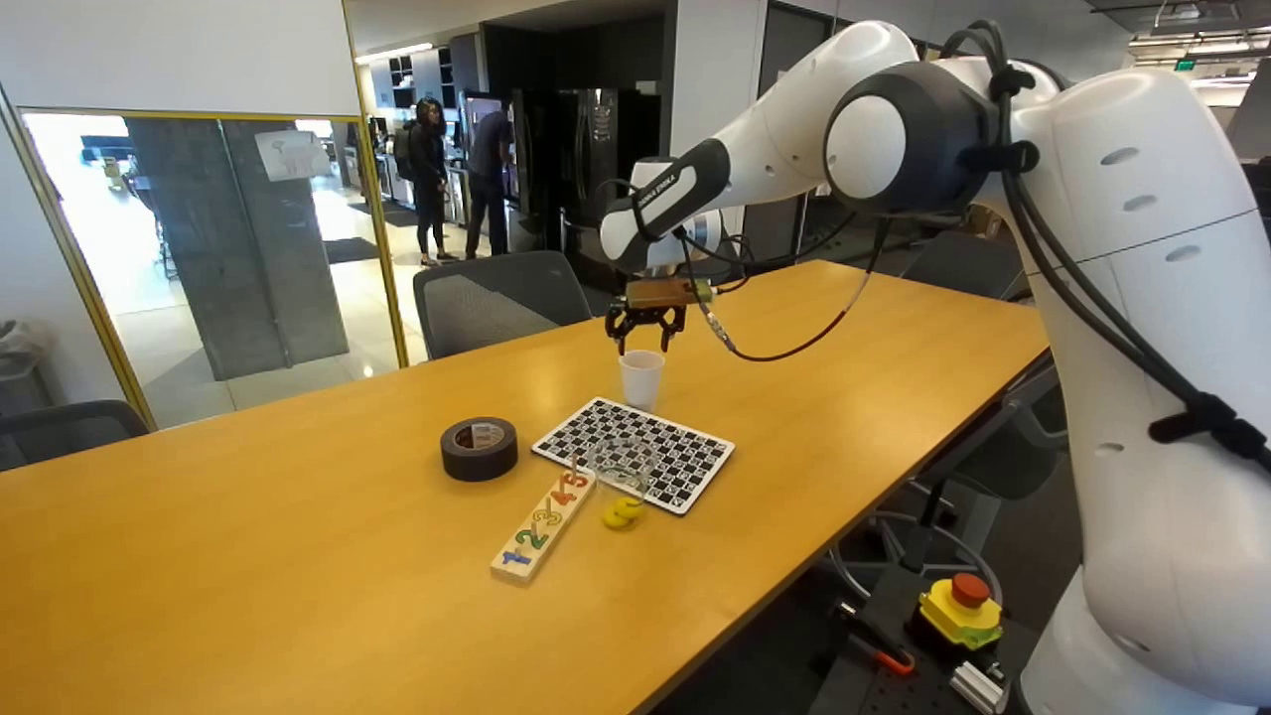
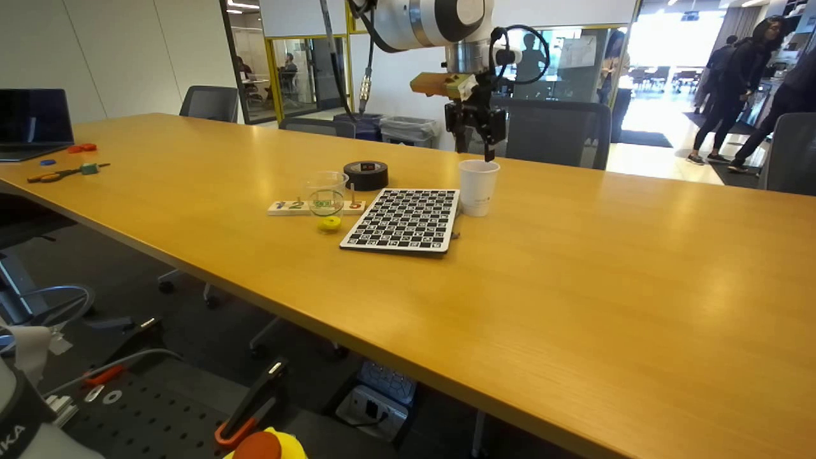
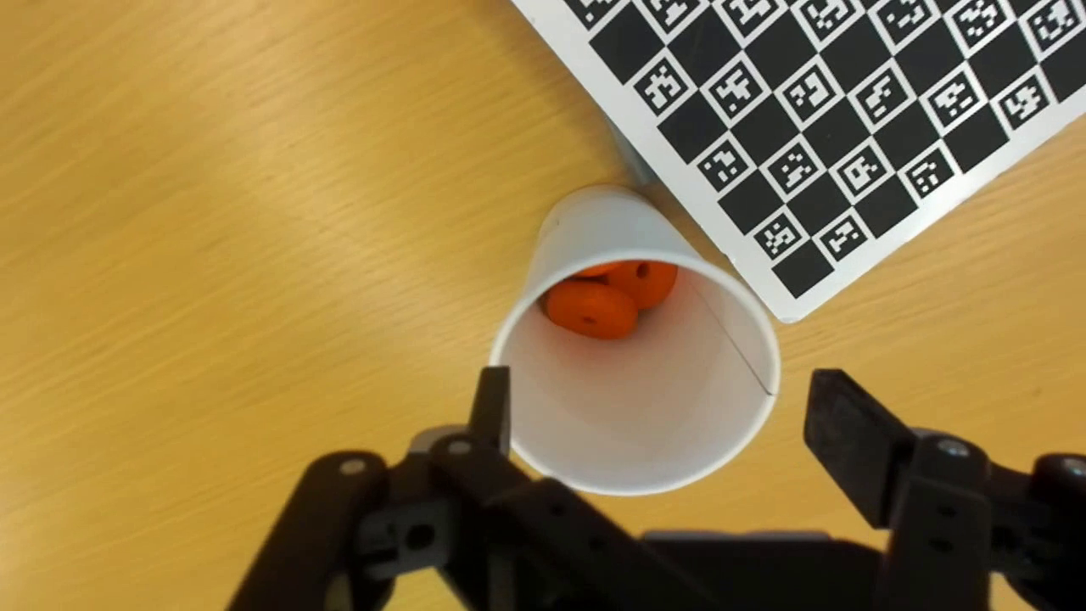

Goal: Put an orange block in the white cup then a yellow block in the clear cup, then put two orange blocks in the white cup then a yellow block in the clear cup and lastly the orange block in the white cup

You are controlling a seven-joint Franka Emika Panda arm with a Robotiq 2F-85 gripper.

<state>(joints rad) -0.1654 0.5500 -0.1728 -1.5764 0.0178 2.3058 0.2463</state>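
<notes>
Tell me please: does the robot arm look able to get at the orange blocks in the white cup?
Probably yes, from above: the jaws stand open and empty over the uncovered mouth of the white cup. The orange blocks lie low inside, so the cup's wall may leave little room.

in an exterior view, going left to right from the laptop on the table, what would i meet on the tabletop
Skipping what lines up too closely to order: laptop → clear cup → black tape roll → white cup
</notes>
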